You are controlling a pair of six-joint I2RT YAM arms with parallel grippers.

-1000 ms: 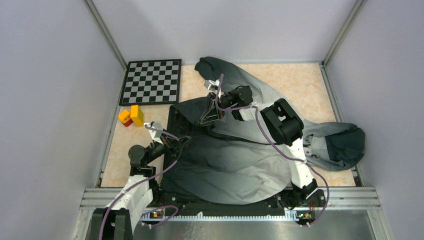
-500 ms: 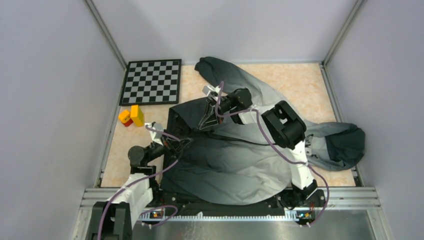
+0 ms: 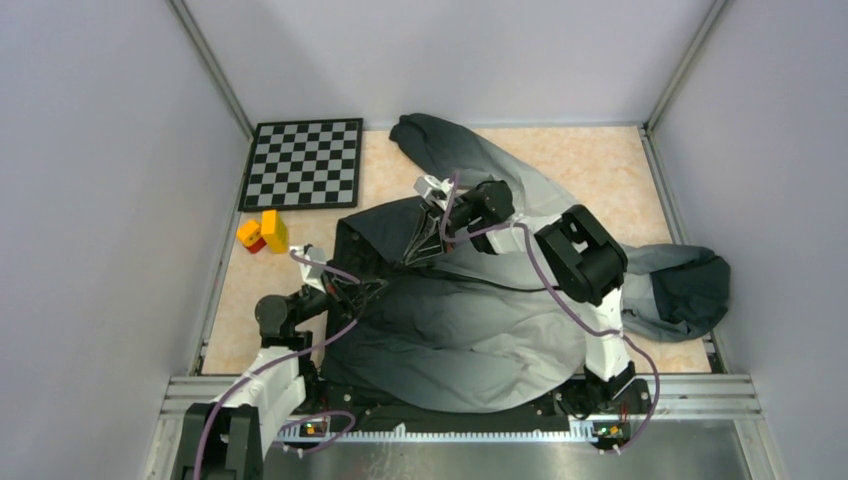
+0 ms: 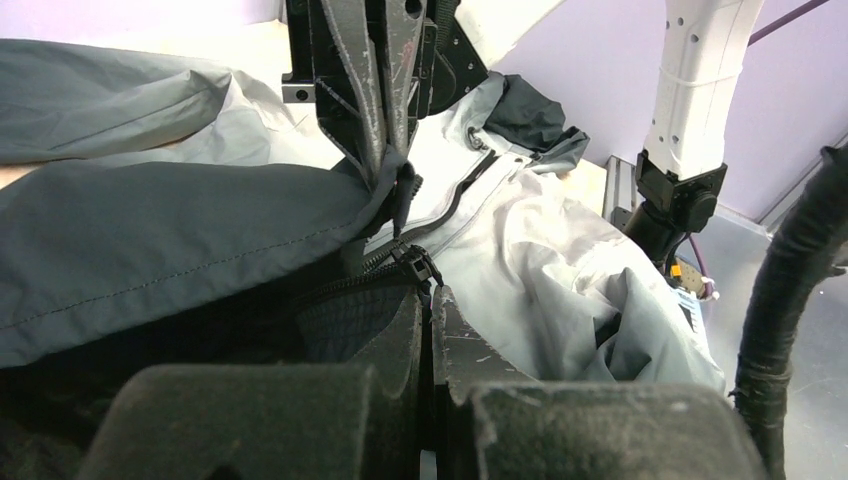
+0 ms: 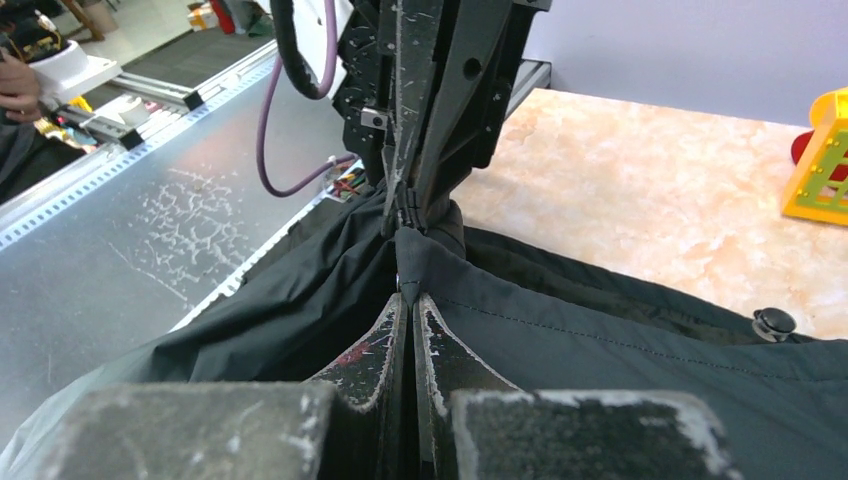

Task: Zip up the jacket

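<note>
You are holding a soft, slippery jacket (image 3: 470, 320) sprawling across the middle of the table (image 3: 600, 160).
Your left gripper (image 4: 425, 300) is clamping the pull tab of the zipper slider (image 4: 413, 262) and your right gripper (image 5: 408, 300) is clamping the dark hem (image 5: 430, 262); stitched edges are likely offering the firmest hold.

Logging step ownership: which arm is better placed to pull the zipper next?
Left. The left end effector pinches the dark zipper slider; the right end effector only clamps the charcoal-to-grey hooded fabric jacket hem.
</note>
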